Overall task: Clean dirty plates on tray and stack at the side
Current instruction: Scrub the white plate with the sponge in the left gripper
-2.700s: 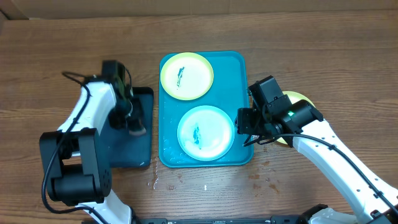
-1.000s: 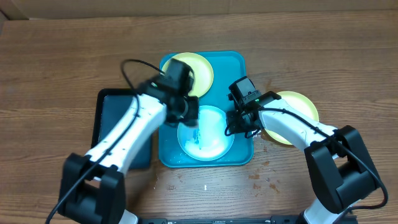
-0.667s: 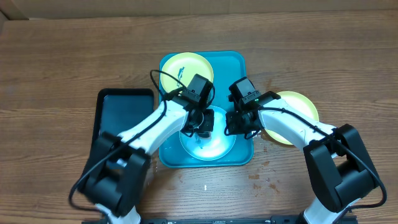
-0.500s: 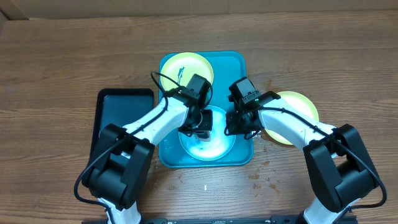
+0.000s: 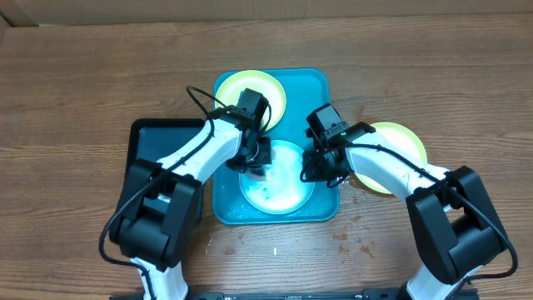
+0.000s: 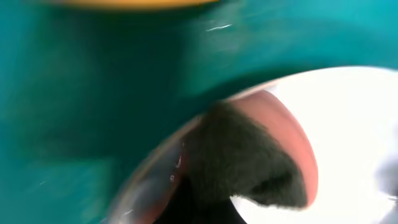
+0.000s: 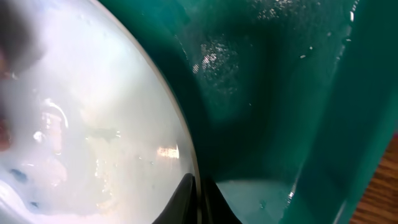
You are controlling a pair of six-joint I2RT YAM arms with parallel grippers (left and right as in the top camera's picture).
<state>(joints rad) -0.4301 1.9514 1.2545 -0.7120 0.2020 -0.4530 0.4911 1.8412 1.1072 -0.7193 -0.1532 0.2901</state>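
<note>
Lower in the tray (image 5: 223,208), the white plate (image 5: 287,187) is mid-scrub: right gripper (image 5: 319,169) pinches its rim, left gripper (image 5: 256,161) clamps a sponge (image 6: 249,155) on it. Right of the tray, one yellow plate (image 5: 400,143) looks done. The far plate (image 5: 275,92) waits, half hidden by the arm. Left-wrist view is blurred.

No legible text, label, brand, number or sign in any view.
</note>
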